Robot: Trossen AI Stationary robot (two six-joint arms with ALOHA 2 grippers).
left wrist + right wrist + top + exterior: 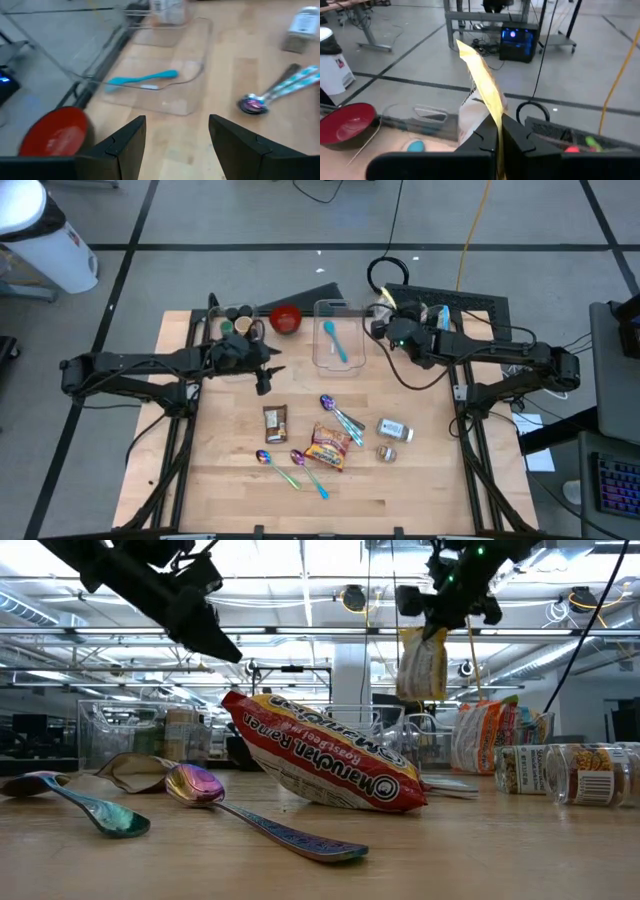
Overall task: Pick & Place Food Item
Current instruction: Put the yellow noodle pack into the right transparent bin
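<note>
Up high, right end effector (498,131) pinches a yellow snack packet (481,80) beside the clear tray (335,345); left end effector (176,142) hangs open, empty.

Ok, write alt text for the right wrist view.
The right hand is shut on a yellow food packet, held above the table's back edge. Below lie a red bowl and a clear tray holding a blue spoon.

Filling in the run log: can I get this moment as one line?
right tool: shut on yellow packet, raised beside clear tray | left tool: open, empty, near red bowl | ramen pack: on table
</note>
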